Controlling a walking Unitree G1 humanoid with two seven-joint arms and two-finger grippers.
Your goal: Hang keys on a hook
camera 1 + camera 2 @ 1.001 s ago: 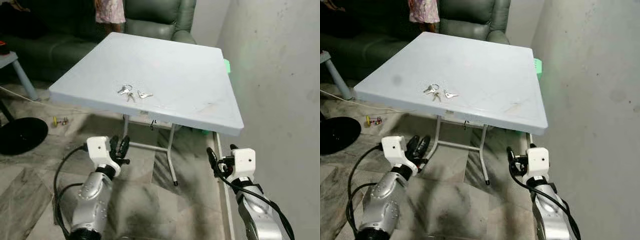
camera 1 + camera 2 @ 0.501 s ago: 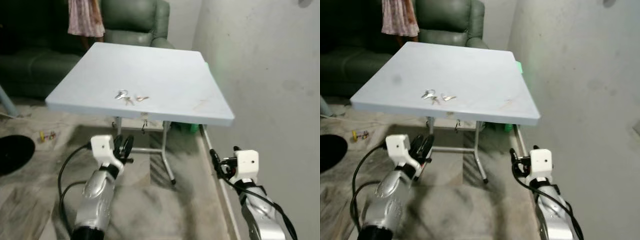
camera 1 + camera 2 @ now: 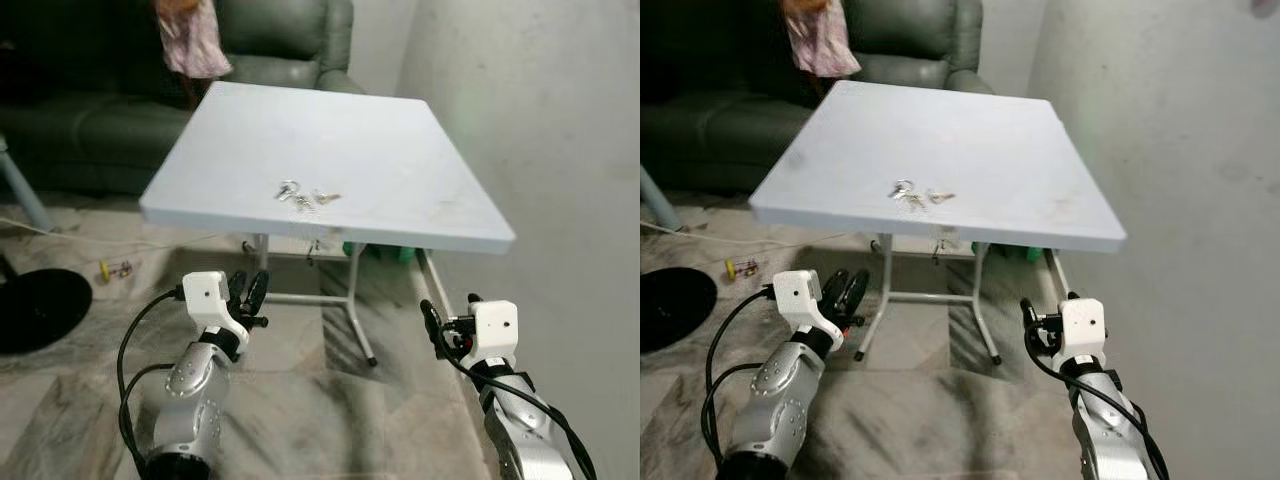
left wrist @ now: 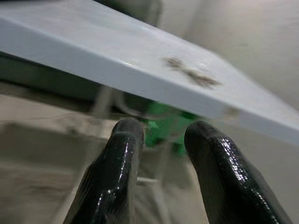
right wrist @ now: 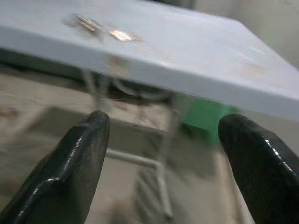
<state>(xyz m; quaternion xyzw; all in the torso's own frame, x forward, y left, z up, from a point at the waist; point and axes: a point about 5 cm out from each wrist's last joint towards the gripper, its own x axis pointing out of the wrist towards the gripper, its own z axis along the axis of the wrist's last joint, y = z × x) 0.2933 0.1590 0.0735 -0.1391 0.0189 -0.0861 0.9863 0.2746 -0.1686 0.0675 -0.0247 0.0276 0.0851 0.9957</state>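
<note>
The keys [image 3: 301, 196], a small silver bunch on a ring, lie loose near the front edge of your pale blue folding table [image 3: 400, 140], a little left of its middle. Half a second ago that same bunch sat further left in your head views and the wall took up more of the right side; the whole picture has slid, so it is your camera that has swung, not the keys. They rest in the same spot on the tabletop, and a small dark hook hangs under the table's front rim, just below them.

Your left gripper [image 3: 248, 296] hangs low in front of the table's near edge, its two black fingers [image 4: 112, 177] a narrow gap apart and holding nothing; its wrist camera looks across the tabletop and its near edge. Your right gripper [image 3: 447, 318] sits just as low on the right, close to the white wall [image 3: 560, 150], fingers [image 5: 77, 163] spread wide and empty, with the keys blurred on the tabletop beyond them.

Behind the table stand a dark green sofa [image 3: 90, 110] and a person [image 3: 190, 45] at its far left corner. A black round base [image 3: 40, 305] lies on the tiled floor to your left.

Judging by this, you are lining up on the table; the pickup has not yet begun.
</note>
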